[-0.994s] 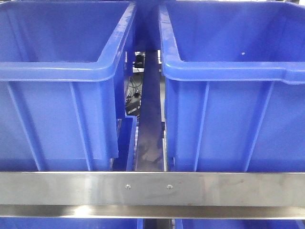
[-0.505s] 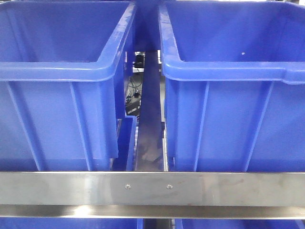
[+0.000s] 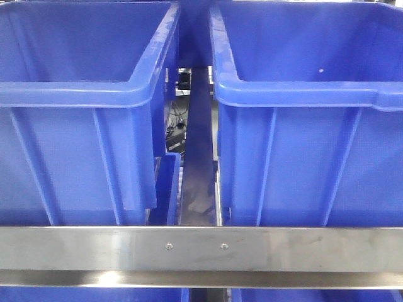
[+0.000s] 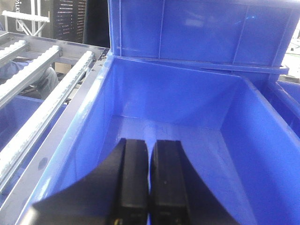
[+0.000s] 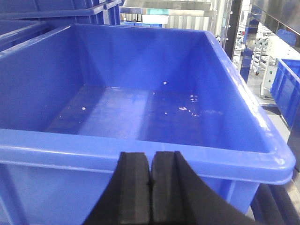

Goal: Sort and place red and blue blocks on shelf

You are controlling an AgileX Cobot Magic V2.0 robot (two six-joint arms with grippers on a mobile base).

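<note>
**Both grippers empty at the bins, no block in sight**

Neither the red nor the blue block shows in any of the three views, so where they lie cannot be told, nor which way they face; being cubes they would have no long axis to speak of anyway.

The left gripper [image 4: 150, 187] has its two black fingers slightly apart with nothing between them, and it hangs over the inside of a blue bin [image 4: 243, 154] whose floor is bare. To that bin's left run the roller tracks [image 4: 42, 108] of the shelf [image 3: 201, 248]. The right gripper [image 5: 150, 187] is closed on nothing, poised just outside the near rim of another blue bin [image 5: 140, 150]; only a few pale specks lie on that bin's floor.

The front view looks straight at the shelf's brushed steel front rail, with the left bin [image 3: 75, 94] and the right bin [image 3: 302, 94] side by side above it and a narrow gap between them.

Judging by the empty fingers and empty bins, the task stands either at its very start or between one block and the next. The next move would call for finding a block outside these views, parting the fingers of one gripper and bringing it down square to two opposite faces of the cube
</note>
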